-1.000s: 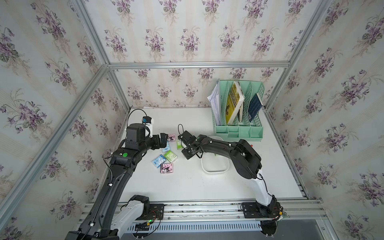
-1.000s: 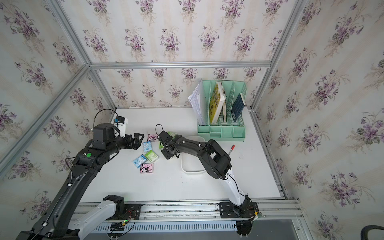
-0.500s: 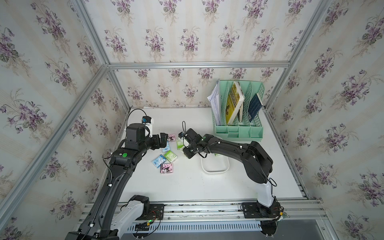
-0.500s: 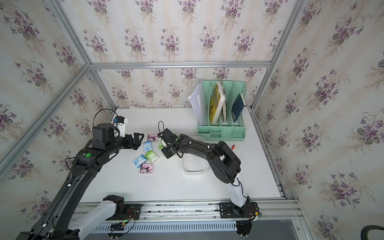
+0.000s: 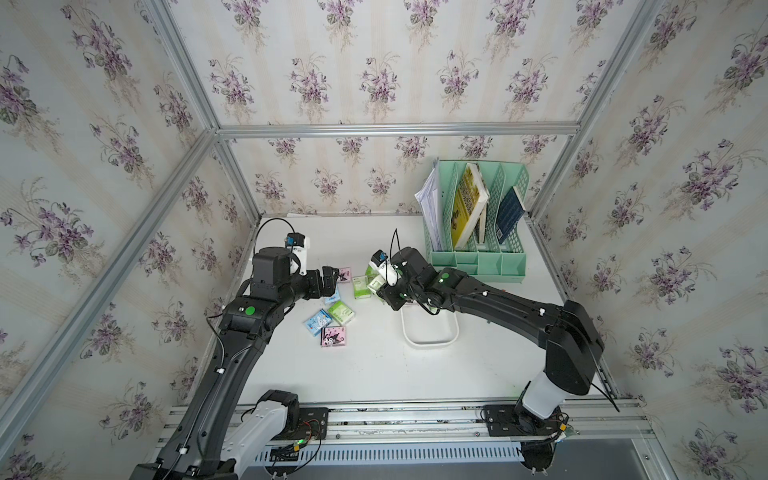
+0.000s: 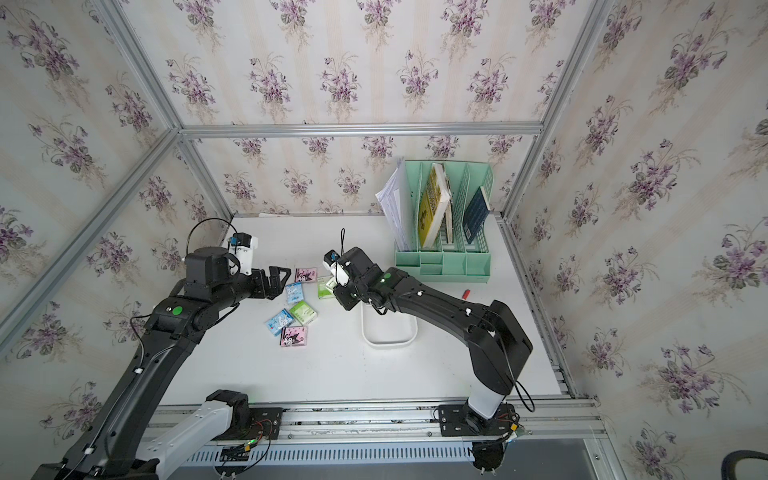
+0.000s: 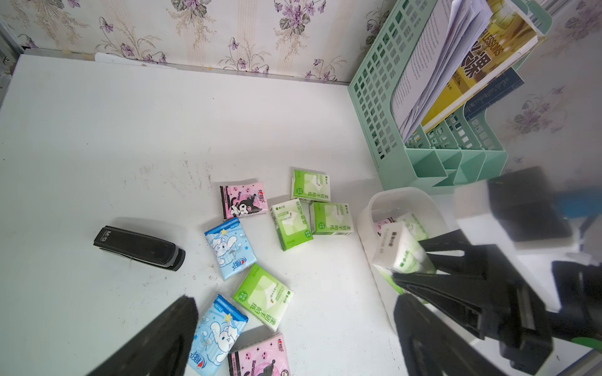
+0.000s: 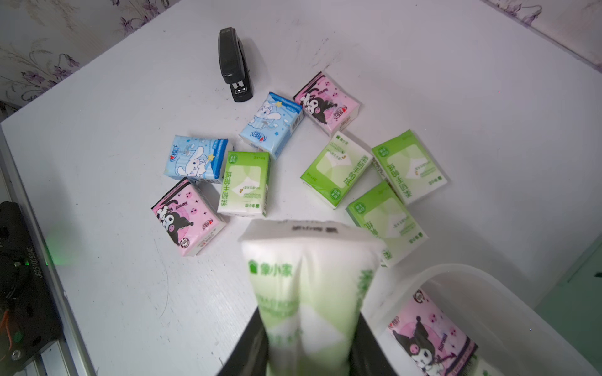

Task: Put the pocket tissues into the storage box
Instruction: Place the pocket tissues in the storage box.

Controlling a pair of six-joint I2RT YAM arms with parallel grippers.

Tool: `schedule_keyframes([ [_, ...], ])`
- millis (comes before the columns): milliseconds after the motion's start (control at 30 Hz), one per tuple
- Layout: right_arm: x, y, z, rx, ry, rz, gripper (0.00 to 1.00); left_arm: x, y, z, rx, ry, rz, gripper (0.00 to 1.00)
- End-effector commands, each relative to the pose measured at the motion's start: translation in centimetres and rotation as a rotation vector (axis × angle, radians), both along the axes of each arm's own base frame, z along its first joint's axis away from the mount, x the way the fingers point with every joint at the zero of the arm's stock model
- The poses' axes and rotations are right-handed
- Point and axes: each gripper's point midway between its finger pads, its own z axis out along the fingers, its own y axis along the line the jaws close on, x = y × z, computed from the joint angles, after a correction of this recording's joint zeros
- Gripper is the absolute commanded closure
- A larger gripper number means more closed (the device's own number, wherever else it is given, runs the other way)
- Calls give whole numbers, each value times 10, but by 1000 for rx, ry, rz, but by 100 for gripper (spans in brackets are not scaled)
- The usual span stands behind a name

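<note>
Holding green pack (image 7: 398, 250) nearer storage box (image 5: 428, 343)

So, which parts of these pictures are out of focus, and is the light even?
Right wrist view: the gripped green-white pack is close to the lens and soft, while the loose packs on the table are sharp. Left wrist view: the left pincer's fingers are dark blurs. Both top views: sharp, evenly lit, no strong glare on the table.

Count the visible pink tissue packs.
3: far pink pack and near pink pack on the table, third pink pack in the storage box, which may hide more.
</note>
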Motion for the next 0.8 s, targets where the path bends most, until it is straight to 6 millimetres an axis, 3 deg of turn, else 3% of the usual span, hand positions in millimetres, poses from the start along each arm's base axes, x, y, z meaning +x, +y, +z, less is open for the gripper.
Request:
schedule_keyframes([
  [0,0,-15,13,6,-48,34,76,3,-2,6,-16,-26,0,1],
  [200,-8,-58,37,65,-130,62,75,3,3,4,-9,-26,29,1],
  [300,-10,-83,38,42,-151,59,75,4,4,4,-12,-29,36,1],
  [400,-12,-105,21,-13,-144,56,75,6,3,4,-19,-31,41,1],
  [533,-18,-126,-15,-118,-101,45,76,7,2,5,-27,-30,42,1],
  [767,-20,-131,-47,-184,-50,41,76,6,4,4,-19,-32,44,1],
])
